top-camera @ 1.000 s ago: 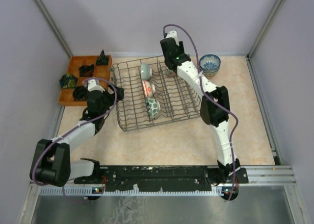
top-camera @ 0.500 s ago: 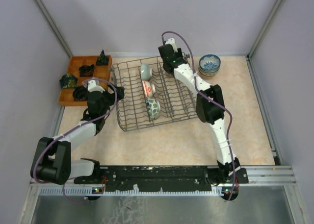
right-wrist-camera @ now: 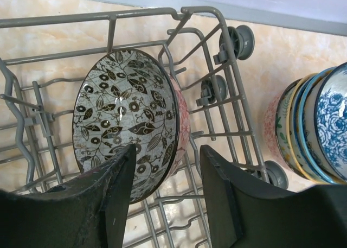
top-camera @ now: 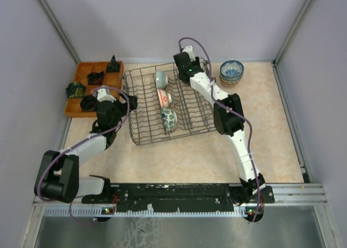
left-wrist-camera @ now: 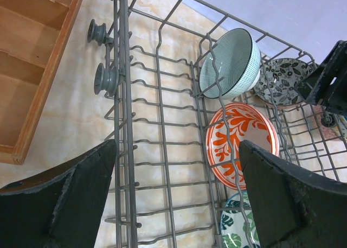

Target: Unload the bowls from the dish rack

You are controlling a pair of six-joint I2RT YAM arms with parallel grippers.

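My right claw point(right-wrist-camera: 169, 150) was parted astride a leaf-patterned bowl point(right-wrist-camera: 127, 115) in the dish rack point(right-wrist-camera: 135, 16).
That bowl stood on edge, centre left of the wrist view; stacked bowls point(right-wrist-camera: 309, 128) sat outside the rack at right. My left claw point(left-wrist-camera: 178, 147) hung fully released over the rack's wires.

You've got an orange compartment tray point(top-camera: 85, 70) at the far-left corner of the beige tabletop point(top-camera: 179, 161), dark little objects point(top-camera: 75, 89) sitting in it.
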